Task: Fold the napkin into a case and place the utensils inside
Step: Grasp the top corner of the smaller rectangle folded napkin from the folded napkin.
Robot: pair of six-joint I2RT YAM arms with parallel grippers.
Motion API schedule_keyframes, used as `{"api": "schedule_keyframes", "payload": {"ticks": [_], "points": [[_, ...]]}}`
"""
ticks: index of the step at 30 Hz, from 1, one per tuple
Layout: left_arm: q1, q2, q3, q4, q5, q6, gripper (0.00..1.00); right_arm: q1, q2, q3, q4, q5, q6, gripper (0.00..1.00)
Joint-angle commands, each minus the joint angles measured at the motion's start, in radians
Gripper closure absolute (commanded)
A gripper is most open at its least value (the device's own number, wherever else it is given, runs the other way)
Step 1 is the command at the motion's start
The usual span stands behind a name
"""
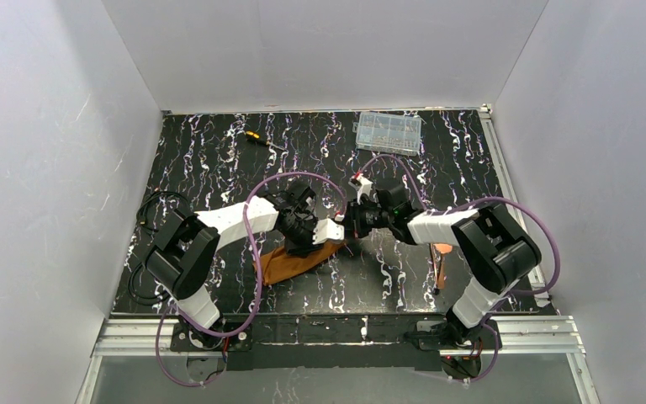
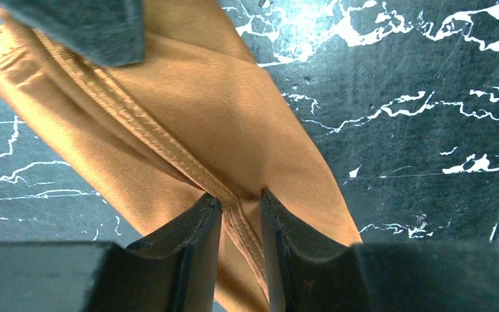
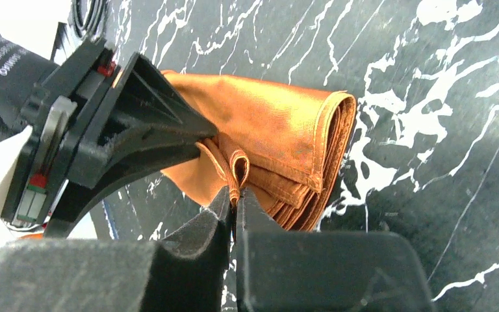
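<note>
2 end effectors (image 2: 242, 198) (image 3: 235, 195) w/ 1 napkin (image 1: 290, 263)

Table: you are looking down on a black, white-veined table (image 1: 219, 168), walled in white on three sides.
Napkin: the rust-orange napkin (image 1: 290, 263) is bunched into a narrow wedge near the centre, its right end under the two grippers.
Left gripper: the left gripper (image 1: 342, 236) reaches rightward over the napkin's right end; you cannot read its jaws from up here.
Right gripper: the right gripper (image 1: 352, 227) reaches leftward and meets the left one tip to tip; its jaws are just as hidden.
Utensils: the copper utensils (image 1: 442, 268) lie beside the right arm, partly covered by it, well apart from the napkin.
Box: a clear compartment box (image 1: 389, 132) sits at the far edge, right of centre.
Screwdriver: a yellow-and-black screwdriver (image 1: 258, 138) lies far left of the box.
Cables: purple cables (image 1: 256, 278) loop over each arm.
</note>
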Motion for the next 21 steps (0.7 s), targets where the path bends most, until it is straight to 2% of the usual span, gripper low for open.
{"api": "schedule_keyframes", "payload": {"ticks": [1,14,21], "points": [[0.004,-0.022,0.028,-0.109,0.033,0.023,0.73,-0.002,0.041,0.078,-0.006,0.002,-0.039,0.91],[0.038,-0.029,0.093,-0.196,0.167,0.013,0.74,0.004,0.122,0.122,0.020,-0.028,-0.018,0.91],[0.169,0.014,0.173,-0.214,0.279,-0.112,0.74,0.010,0.119,0.115,0.039,-0.061,-0.011,0.92]]}}
